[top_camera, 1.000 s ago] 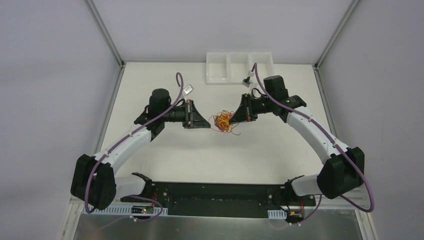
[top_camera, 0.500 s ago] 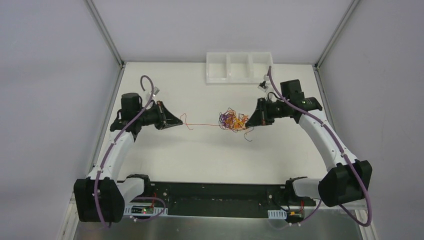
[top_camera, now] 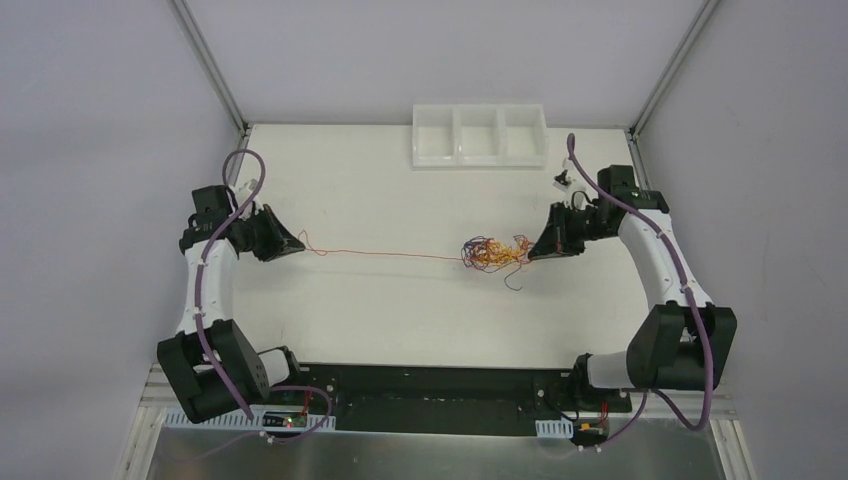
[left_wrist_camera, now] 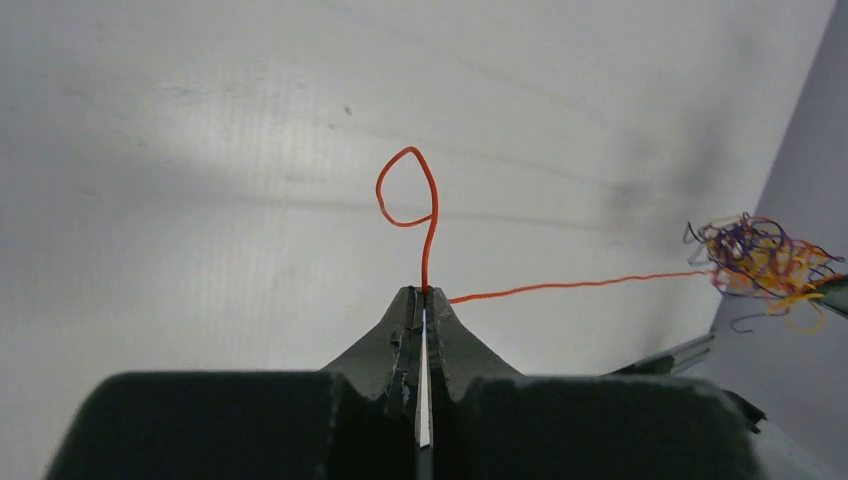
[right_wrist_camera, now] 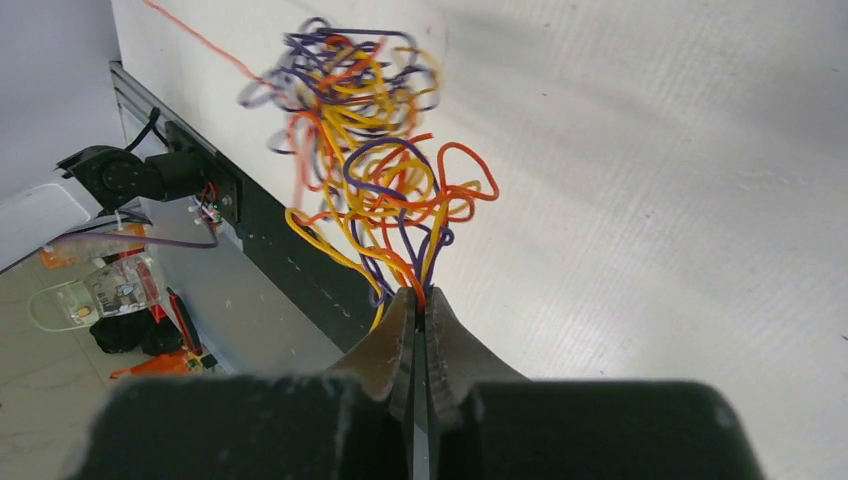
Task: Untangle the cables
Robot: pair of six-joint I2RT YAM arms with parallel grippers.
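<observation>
The white table (top_camera: 400, 320) carries the whole job, with a three-compartment tray (top_camera: 480, 135) at its far edge, beyond and between the two pincers. The left pincer (top_camera: 297, 244) and the right pincer (top_camera: 537, 250) stand well apart, facing each other. Just in front of the right pincer's tips lies the tangle of cables (top_camera: 492, 253), a knot of orange, yellow and purple strands. The right jaws are pressed together on a few strands at the knot's near side. From the side of the tangle away from that pincer, one red cable (top_camera: 400, 254) runs nearly straight to the left pincer, whose jaws are pinched on it. Past the left tips a short free end curls into a small loop (left_wrist_camera: 405, 190). The step in hand looks like drawing this red cable out of the knot. To do it well, I judge the pull should run low and in line with the strand, slow enough that the knot loosens rather than cinches, while the right pincer anchors the bundle. If the whole tangle drags along, ease off and regrip nearer the knot.
</observation>
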